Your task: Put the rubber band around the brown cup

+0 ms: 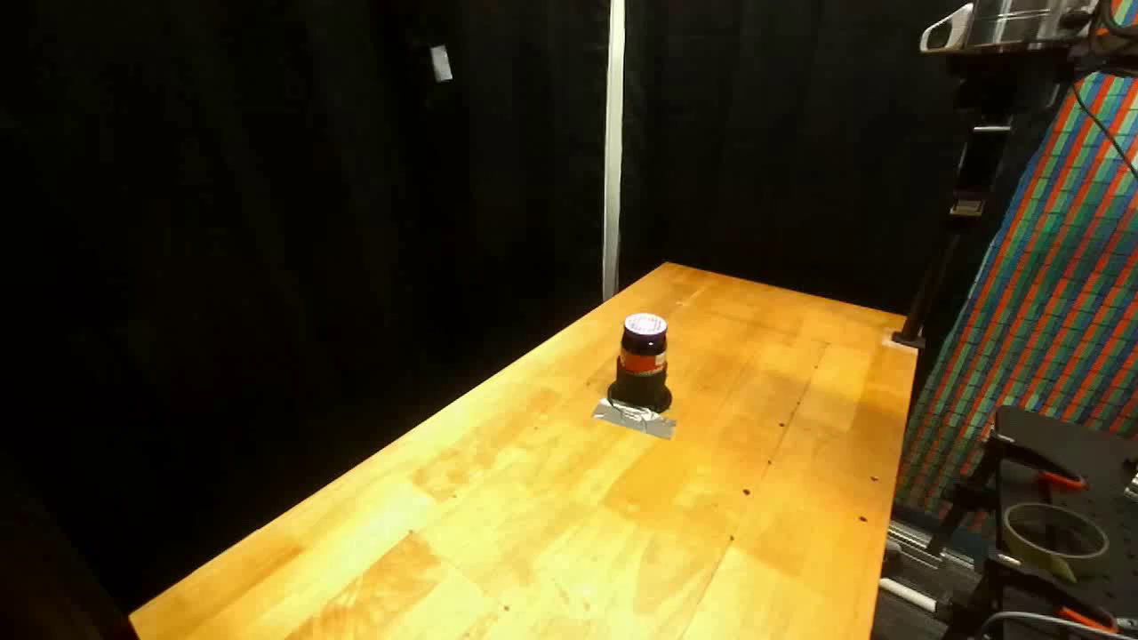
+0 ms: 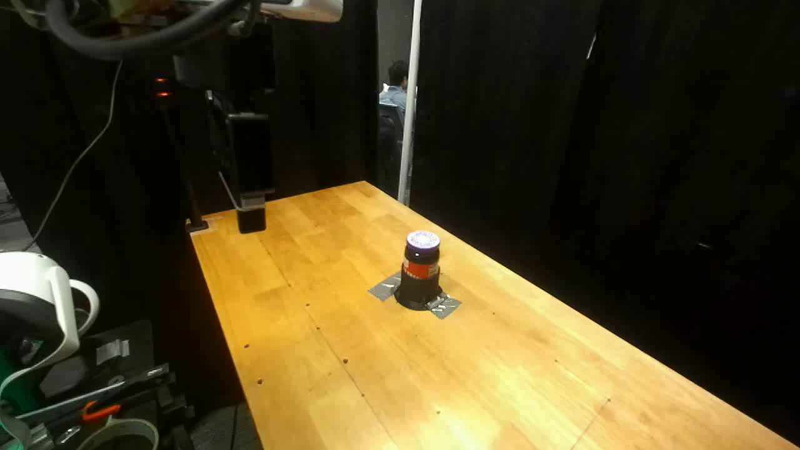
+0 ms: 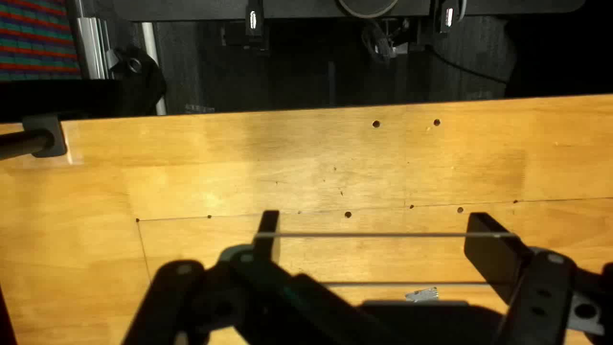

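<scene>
In an exterior view I see a long wooden table (image 1: 569,524) with bright light on it. Black curtains (image 1: 311,204) hang on the left and at the far side, with a pale pole (image 1: 613,151) between them. On the right is a striped sheet (image 1: 1049,267). Nearer, a roll of tape (image 1: 1036,553) sits on a black shelf (image 1: 1107,471). The brown cup (image 1: 642,356) stands upright near the middle of the table, in a round black holder (image 1: 638,389). My robot arm (image 1: 1018,27) peeks in at the top right.

In an exterior view a person (image 2: 395,94) with dark hair shows in the gap beside the pole. The cup has an orange-red stripe and a patterned lid (image 2: 423,240). Two bits of silver tape (image 2: 446,307) lie at the holder's foot. The arm comes in from the top left, and its end hangs straight down, well apart from the cup.

In the wrist view I look down on the wood, which has small dark holes. My gripper (image 3: 373,227) reaches in from the near side, its fingers (image 3: 493,256) spread wide. The rubber band (image 3: 371,235) is stretched around both, making two thin straight lines across the gap.
</scene>
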`<state>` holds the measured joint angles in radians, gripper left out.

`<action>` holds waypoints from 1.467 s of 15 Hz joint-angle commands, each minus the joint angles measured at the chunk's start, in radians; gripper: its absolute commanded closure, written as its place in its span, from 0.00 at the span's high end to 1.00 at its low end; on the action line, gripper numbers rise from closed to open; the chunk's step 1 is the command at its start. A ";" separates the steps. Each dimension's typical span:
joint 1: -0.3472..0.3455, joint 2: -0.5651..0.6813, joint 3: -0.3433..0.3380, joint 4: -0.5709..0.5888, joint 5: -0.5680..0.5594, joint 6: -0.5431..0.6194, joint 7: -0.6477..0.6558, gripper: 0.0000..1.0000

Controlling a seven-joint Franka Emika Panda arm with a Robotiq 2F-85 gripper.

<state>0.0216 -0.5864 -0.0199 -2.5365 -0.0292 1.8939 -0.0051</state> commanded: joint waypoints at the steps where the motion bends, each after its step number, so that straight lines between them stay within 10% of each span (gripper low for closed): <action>1: -0.008 0.000 0.007 0.003 0.004 -0.002 -0.003 1.00; 7: -0.006 0.017 0.013 0.008 0.003 0.030 0.005 1.00; 14: 0.021 0.449 0.076 0.277 -0.022 0.362 -0.020 1.00; 22: 0.028 0.900 0.084 0.737 0.014 0.299 -0.079 1.00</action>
<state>0.0438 0.1579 0.0574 -1.9967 -0.0332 2.2599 -0.0540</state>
